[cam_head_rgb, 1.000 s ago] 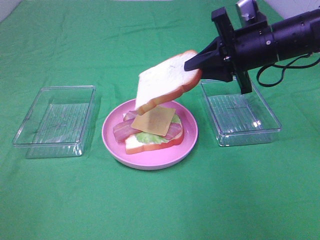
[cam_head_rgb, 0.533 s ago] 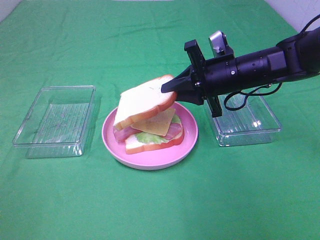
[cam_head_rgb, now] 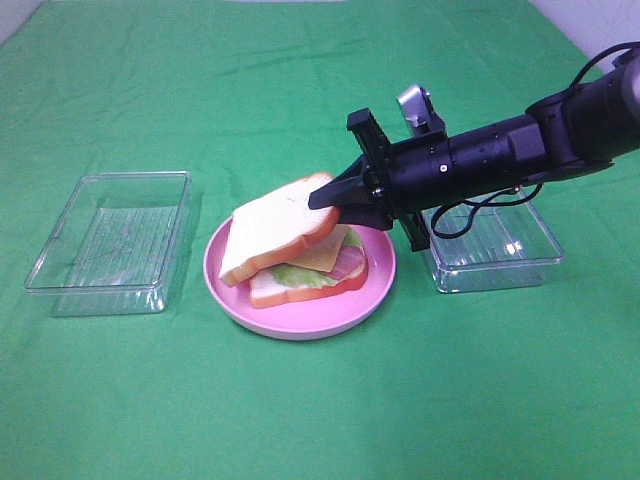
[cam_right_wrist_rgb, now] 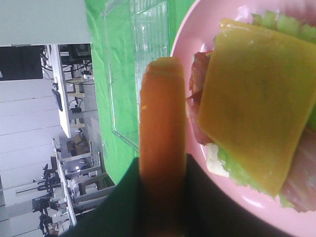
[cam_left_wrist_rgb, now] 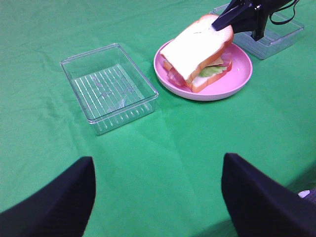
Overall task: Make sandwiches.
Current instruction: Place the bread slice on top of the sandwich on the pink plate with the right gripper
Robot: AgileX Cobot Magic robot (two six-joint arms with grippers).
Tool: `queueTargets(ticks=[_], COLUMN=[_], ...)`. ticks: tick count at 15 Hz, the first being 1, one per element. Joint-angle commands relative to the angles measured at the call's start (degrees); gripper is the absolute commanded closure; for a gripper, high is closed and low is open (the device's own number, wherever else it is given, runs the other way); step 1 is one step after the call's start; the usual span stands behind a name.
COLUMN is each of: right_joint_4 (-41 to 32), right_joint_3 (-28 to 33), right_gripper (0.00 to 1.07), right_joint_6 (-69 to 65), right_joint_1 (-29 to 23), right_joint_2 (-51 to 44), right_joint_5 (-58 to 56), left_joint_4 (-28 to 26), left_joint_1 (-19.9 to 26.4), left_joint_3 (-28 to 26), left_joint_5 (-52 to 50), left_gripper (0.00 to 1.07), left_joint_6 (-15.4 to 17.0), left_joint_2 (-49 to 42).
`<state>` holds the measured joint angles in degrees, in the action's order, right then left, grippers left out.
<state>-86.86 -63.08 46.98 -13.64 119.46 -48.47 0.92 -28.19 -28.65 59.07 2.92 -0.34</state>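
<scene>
Sandwich [cam_head_rgb: 300, 262] sits on the pink plate [cam_head_rgb: 300, 318] mid-table, and its top bread slice [cam_head_rgb: 275, 225] is way lower than a second ago, slanted over the cheese [cam_right_wrist_rgb: 256, 98] with its 9 o'clock edge down near the plate. Right gripper [cam_head_rgb: 325, 193] pinches that slice's crust from 3 o'clock. Left gripper [cam_left_wrist_rgb: 158, 197], nearest the camera, fingers spread apart, holding nothing. Clear trays sit at 9 o'clock [cam_head_rgb: 110, 245] and 3 o'clock [cam_head_rgb: 500, 250].

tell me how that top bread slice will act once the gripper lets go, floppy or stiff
Probably stiff: the top bread slice, pinched at one crust edge by the right gripper, stays flat without drooping. Likely light, since an edge pinch carries it. It lies tilted on the fillings over the pink plate, so it may slide slightly on release.
</scene>
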Motion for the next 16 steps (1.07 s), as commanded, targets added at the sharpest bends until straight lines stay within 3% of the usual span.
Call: queueTargets(ticks=[1, 5, 6, 11, 16], right_joint_4=[-0.7, 1.5, 1.8, 3.8, 10.8], right_joint_3=[0.1, 0.1, 0.1, 0.1, 0.1], right_gripper=[1.07, 0.98, 0.85, 0.48, 0.37], right_joint_6=[1.0, 1.0, 1.0, 1.0, 1.0], right_joint_1=[-0.1, -0.1, -0.1, -0.1, -0.1], right_joint_2=[0.1, 0.1, 0.1, -0.1, -2.9], right_joint_5=[0.2, 1.0, 1.5, 3.4, 7.0], left_joint_4=[0.3, 0.3, 0.3, 0.3, 0.3], left_joint_1=[0.1, 0.1, 0.1, 0.1, 0.1], left_joint_3=[0.1, 0.1, 0.1, 0.1, 0.1], left_joint_5=[0.2, 0.2, 0.2, 0.2, 0.2], left_gripper=[0.38, 0.38, 0.38, 0.38, 0.38], left_joint_6=[0.3, 0.3, 0.3, 0.3, 0.3], left_joint_2=[-1.1, -1.1, -1.1, -1.1, -1.1])
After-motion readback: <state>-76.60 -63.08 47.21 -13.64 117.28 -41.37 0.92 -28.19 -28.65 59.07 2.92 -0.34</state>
